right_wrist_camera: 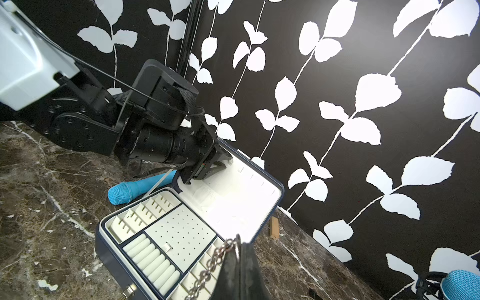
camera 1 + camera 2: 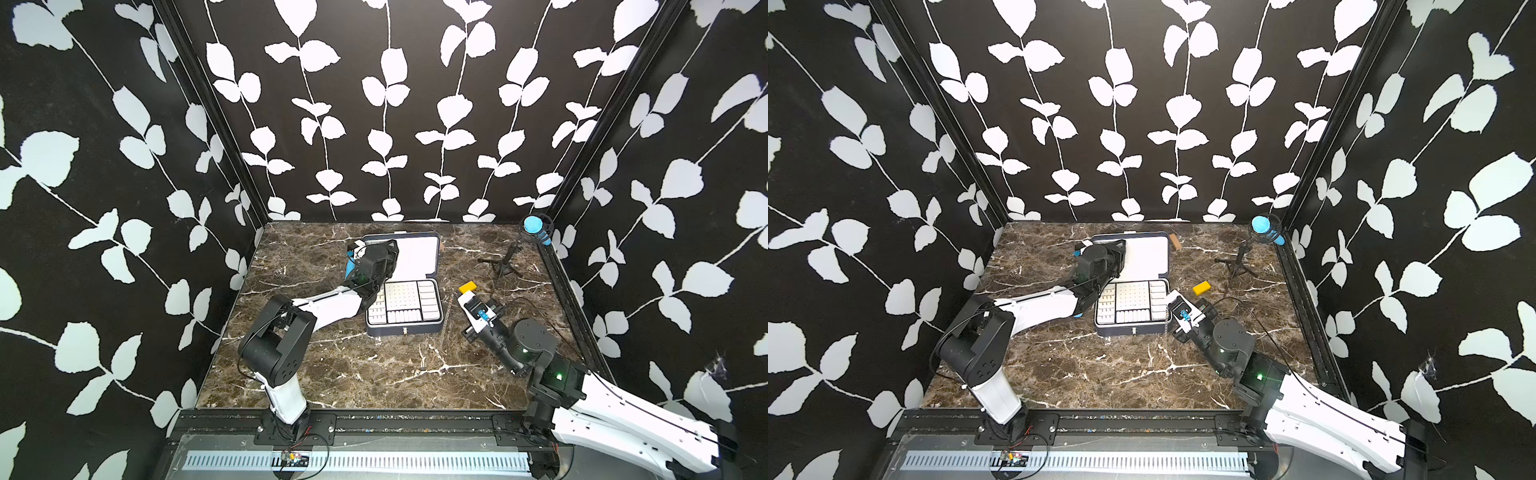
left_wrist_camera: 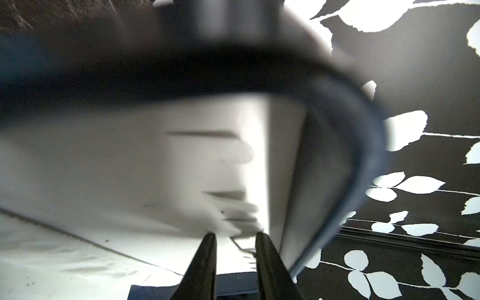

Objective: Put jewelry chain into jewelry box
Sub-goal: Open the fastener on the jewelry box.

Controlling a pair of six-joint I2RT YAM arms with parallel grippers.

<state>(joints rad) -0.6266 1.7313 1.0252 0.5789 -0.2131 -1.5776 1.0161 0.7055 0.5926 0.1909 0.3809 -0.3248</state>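
Your right gripper (image 1: 240,246) is clamped on the jewelry chain (image 1: 207,270), which dangles at the right edge of the open jewelry box (image 2: 403,330), not in the tray (image 2: 401,299). Your left gripper (image 3: 235,236) sits at the raised lid (image 2: 419,249) with its fingers slightly apart. Can't tell if it pinches the lid.

The jewelry box (image 3: 363,161) looks blurred close up, and the jewelry chain (image 1: 207,270) runs off-frame
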